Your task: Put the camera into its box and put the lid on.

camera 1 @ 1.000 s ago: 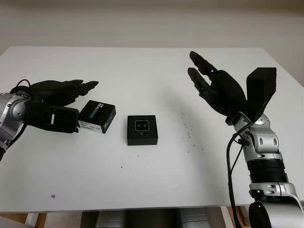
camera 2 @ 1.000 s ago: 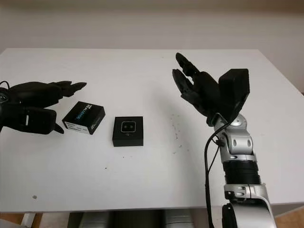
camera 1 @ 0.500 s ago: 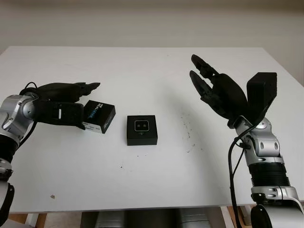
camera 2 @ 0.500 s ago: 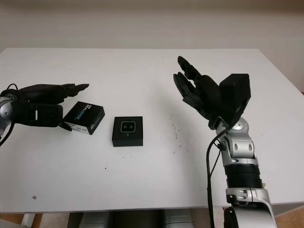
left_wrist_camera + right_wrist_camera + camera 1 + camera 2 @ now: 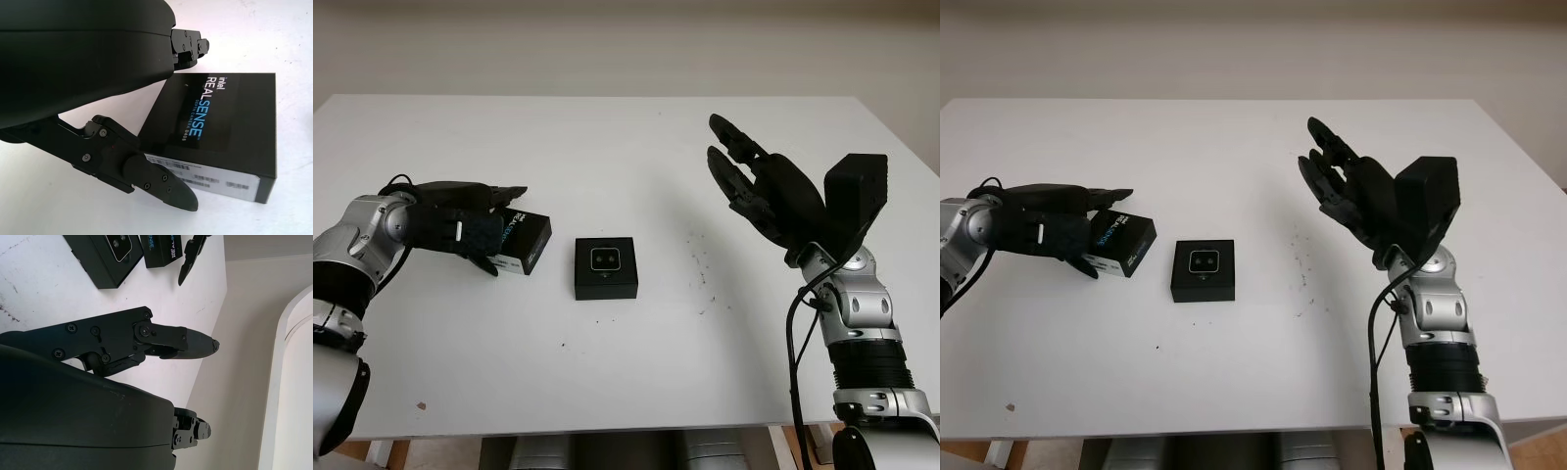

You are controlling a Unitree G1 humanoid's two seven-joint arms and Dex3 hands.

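Note:
A black box base (image 5: pixel 606 267) lies at the table's middle with the camera (image 5: pixel 606 258) seated in it, lenses facing up. Its black lid (image 5: pixel 529 245), printed "intel REALSENSE", lies flat just left of the base. My left hand (image 5: pixel 505 230) is open and straddles the lid's left end, with its fingers (image 5: pixel 188 41) past the far edge and its thumb (image 5: pixel 161 183) at the near side. I cannot tell whether they touch the lid. My right hand (image 5: pixel 736 166) is open and held up above the table's right side, well away from the box.
The white table (image 5: pixel 626 137) ends at a front edge near the bottom of the eye views and a right edge beyond my right arm. Small dark specks (image 5: pixel 701 276) mark the surface to the right of the box. A pale wall stands behind.
My left hand has slid right, and its fingers and thumb now bracket the lid's left end. The right hand has drifted slightly right. Lid and box stay put.

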